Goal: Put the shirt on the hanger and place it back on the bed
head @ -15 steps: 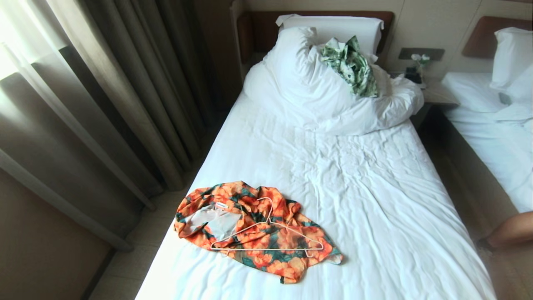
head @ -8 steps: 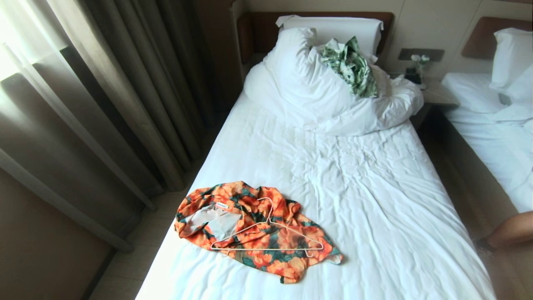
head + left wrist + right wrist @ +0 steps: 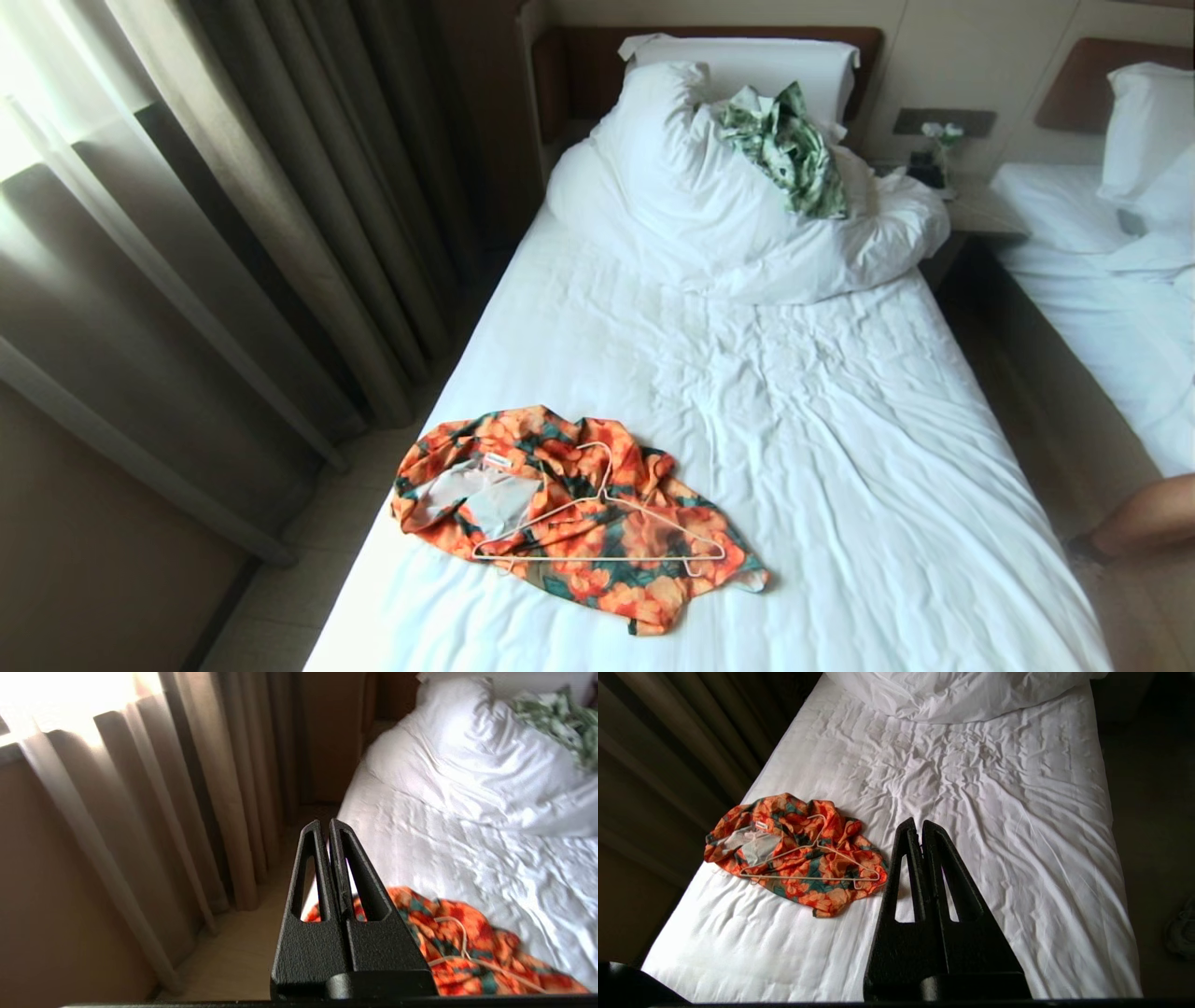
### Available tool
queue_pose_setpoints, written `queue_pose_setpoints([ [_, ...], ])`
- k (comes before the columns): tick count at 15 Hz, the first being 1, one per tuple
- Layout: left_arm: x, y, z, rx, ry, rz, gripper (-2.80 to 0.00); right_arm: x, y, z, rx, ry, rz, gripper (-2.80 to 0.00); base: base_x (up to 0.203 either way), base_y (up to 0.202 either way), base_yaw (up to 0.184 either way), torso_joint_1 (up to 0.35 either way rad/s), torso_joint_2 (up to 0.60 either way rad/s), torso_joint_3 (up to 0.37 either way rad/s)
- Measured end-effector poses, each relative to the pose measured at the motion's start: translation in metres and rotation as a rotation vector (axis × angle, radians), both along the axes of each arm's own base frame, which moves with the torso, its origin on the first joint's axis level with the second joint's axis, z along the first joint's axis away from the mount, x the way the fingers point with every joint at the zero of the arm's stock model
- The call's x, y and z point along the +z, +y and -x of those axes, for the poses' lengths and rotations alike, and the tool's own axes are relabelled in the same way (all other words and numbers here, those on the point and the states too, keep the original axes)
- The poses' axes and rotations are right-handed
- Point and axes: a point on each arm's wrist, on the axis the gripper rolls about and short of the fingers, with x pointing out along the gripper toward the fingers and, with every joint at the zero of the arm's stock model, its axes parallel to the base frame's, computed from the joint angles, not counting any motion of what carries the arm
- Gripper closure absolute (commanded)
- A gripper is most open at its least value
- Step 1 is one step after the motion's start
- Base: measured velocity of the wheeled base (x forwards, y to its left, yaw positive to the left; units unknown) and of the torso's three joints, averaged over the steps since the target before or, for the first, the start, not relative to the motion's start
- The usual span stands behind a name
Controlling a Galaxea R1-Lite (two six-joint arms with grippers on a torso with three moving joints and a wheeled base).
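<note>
Both grippers are pressed fully together and hold nothing. Seen from its own wrist camera, the left gripper (image 3: 328, 828) hangs in the air above the bed's curtain-side edge, its two black fingers (image 3: 308, 868) meeting at the tips, with the shirt (image 3: 448, 942) lying below and just beyond them, untouched. The right gripper (image 3: 919, 826) hangs above the middle of the bed (image 3: 1017, 812), fingertips likewise closed against each other, and the shirt (image 3: 794, 854) lies off to its side toward the curtain edge, well apart from it. Neither arm shows in the head view. There the shirt (image 3: 569, 513) lies crumpled in a heap on the wrinkled sheet near the foot of the bed (image 3: 840, 448), close to the curtain-side edge, its pale lining turned up at one end. On top of the heap rests the hanger (image 3: 597, 527), flat, its hook curling toward the headboard end and its straight bar toward the foot; it is laid over the fabric, not threaded into it. Farther up, the bunched duvet (image 3: 709, 205) fills the headboard end, with a green-and-white leaf-print garment (image 3: 784, 149) on it. Brown curtains (image 3: 280, 233) hang along the bed's left side.
</note>
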Motion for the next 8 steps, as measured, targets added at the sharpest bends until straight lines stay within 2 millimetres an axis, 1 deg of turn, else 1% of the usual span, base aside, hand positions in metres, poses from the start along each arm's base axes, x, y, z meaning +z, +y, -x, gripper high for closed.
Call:
queue_pose_setpoints([
  [3,-0.035,-0.001,-0.003,-0.069,0.080,-0.016,0.00,-0.028,0.001,0.006,-0.014,-0.015,0.007,0.00,0.000,0.000,0.000,0.000,0.00,0.000],
  [5,-0.056,-0.002,-0.009,-0.116,0.138,-0.024,0.00,-0.051,0.001,0.001,-0.034,-0.018,0.011,0.00,0.000,0.000,0.000,0.000,0.00,0.000],
  [6,-0.062,-0.003,-0.010,-0.137,0.152,-0.028,0.00,-0.062,0.001,-0.004,-0.054,-0.016,0.011,0.00,0.000,0.000,0.000,0.000,0.00,0.000],
  [8,-0.066,-0.003,-0.011,-0.165,0.153,-0.033,0.00,-0.082,0.000,-0.018,-0.084,-0.028,0.021,0.00,0.000,0.000,0.000,0.000,0.00,0.000],
])
